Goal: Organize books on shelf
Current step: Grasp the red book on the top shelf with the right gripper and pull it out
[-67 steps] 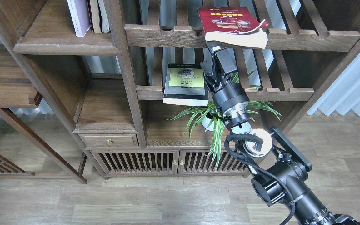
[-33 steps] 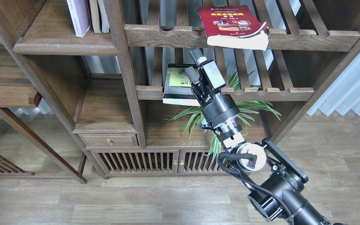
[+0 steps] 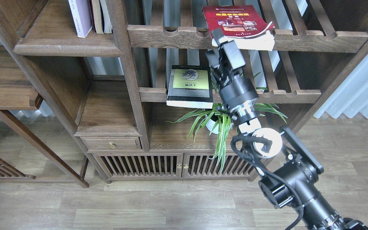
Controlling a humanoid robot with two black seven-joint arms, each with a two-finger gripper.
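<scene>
Red paperback is lying flat on the top slatted rack, long axis running front to back, its page edge hanging out over the notched front rail toward me. The black book with the yellow-green panel lies the same way one rack lower, also sticking out past the rail. The white book with the lavender edge stands upright on the solid shelf at upper left, next to two thin cream-spined books. There's a spider plant in the cabinet bay underneath.

Compared with half a second ago, the right pincer has risen a little, and its tip is now at the red book's near left corner. Fingers look spread, one either side of that corner, but I can't tell if they're actually touching it.
</scene>
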